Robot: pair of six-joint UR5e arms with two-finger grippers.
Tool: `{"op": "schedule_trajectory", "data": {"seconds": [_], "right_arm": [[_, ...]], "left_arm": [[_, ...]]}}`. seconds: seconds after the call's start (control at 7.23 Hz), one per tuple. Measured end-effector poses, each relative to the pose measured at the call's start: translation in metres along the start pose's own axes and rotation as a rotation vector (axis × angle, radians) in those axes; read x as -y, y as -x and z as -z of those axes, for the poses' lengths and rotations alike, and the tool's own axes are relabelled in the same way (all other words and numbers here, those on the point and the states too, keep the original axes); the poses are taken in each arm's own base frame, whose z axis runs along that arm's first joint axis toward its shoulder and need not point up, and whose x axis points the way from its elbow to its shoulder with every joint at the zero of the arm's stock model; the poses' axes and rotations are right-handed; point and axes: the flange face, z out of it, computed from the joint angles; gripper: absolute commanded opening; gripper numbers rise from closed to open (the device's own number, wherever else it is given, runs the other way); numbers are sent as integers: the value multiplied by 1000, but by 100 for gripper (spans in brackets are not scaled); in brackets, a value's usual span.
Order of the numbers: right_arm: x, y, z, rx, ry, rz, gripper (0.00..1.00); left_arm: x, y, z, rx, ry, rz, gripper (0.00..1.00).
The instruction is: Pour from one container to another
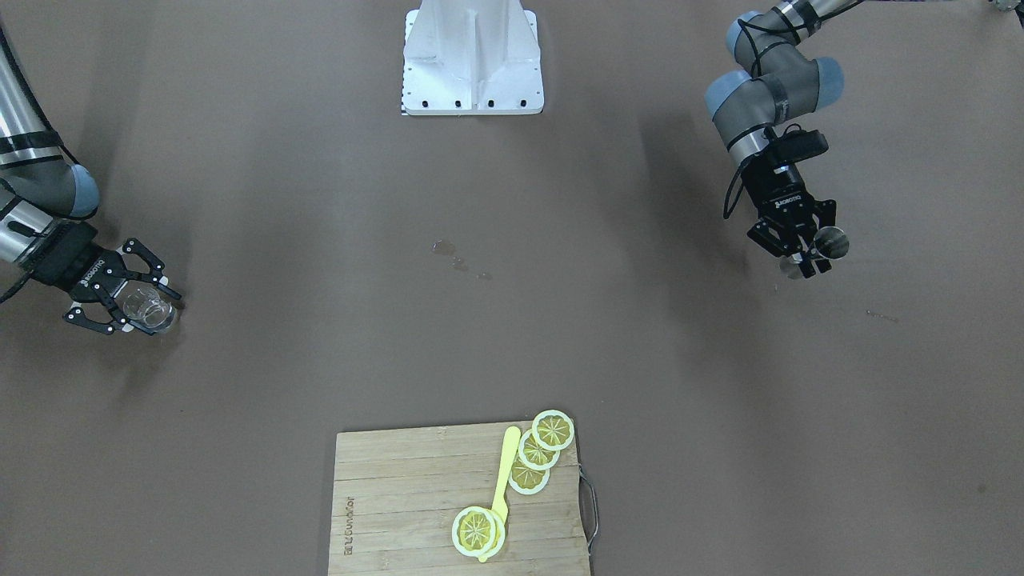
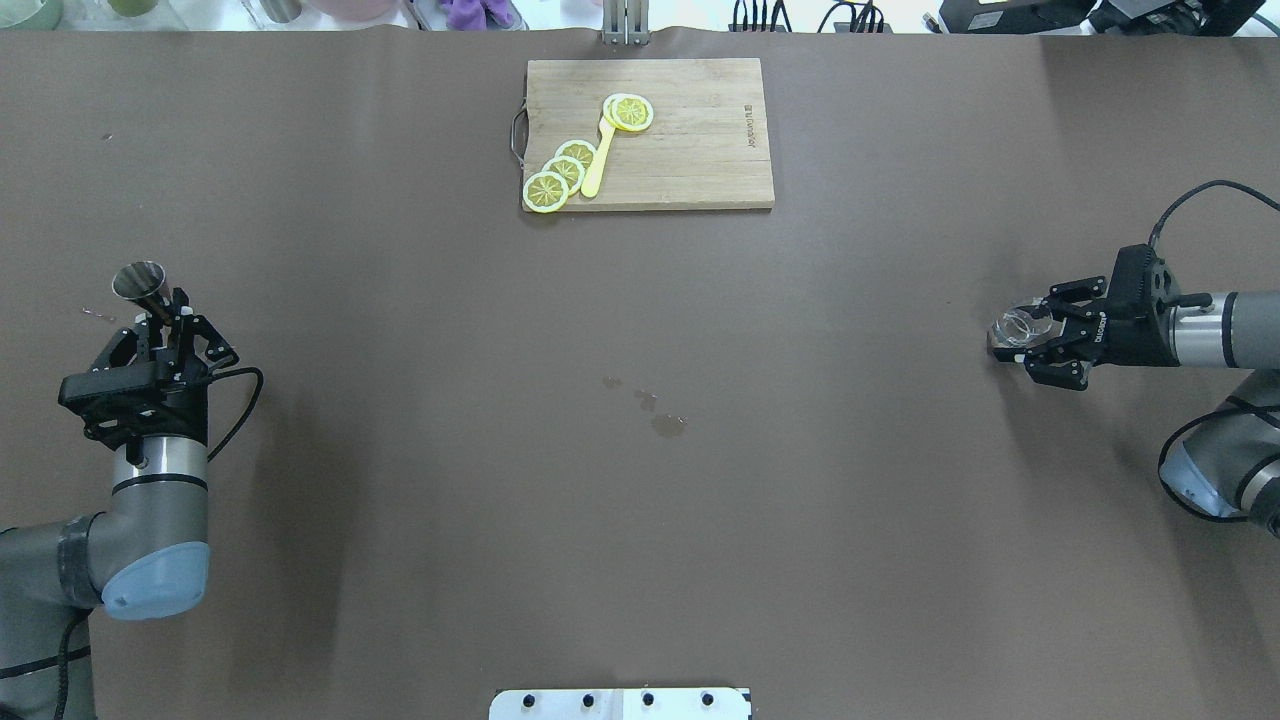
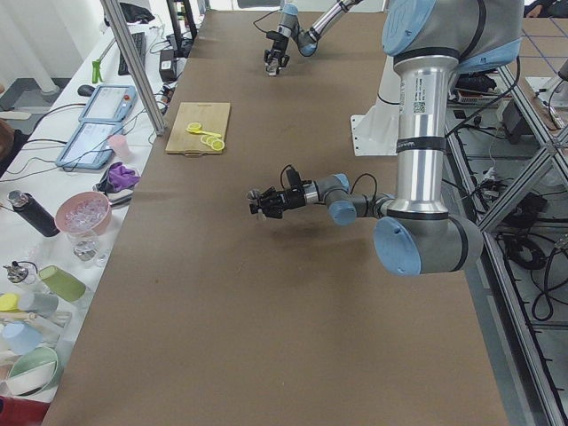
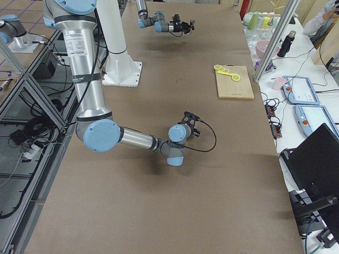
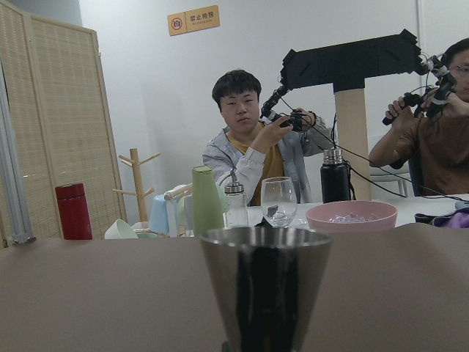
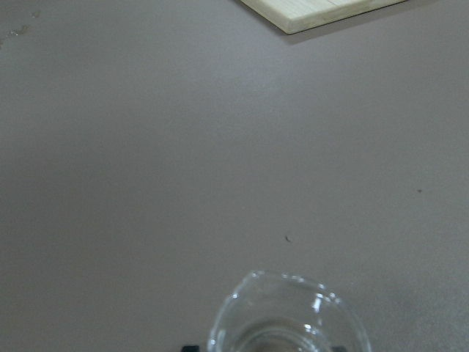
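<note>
Brown table (image 2: 640, 520), wet spots (image 2: 668, 425) at centre: left gripper (image 2: 158, 308) clamps the grey metal hourglass jigger (image 2: 138, 281) at one end, right gripper (image 2: 1038, 342) is closing around the small clear glass pitcher (image 2: 1014, 328) at the other.

White "ROBOTIQ" lettering runs along the black body of the left gripper (image 1: 806, 258), and the same on the right gripper (image 1: 149, 309). The cutting board (image 1: 400, 496) carries a burnt-in brand mark along one short edge, too small for me to read. On the wall, an orange sign (image 5: 196, 20) shows a prohibition circle beside Chinese characters.
</note>
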Motion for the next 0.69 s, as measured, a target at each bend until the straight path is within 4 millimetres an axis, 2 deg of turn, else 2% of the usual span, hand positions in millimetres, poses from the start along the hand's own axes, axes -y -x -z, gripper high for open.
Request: {"op": "schedule_trajectory", "data": {"seconds": [0.42,0.69], "right_arm": [[0,0,0,0,-1,0,62],[0,0,0,1,-2,2,61]], "left_arm": [[42,-44,16,-65,26,108,0],[68,-86,26,-116,24,146,0]]}}
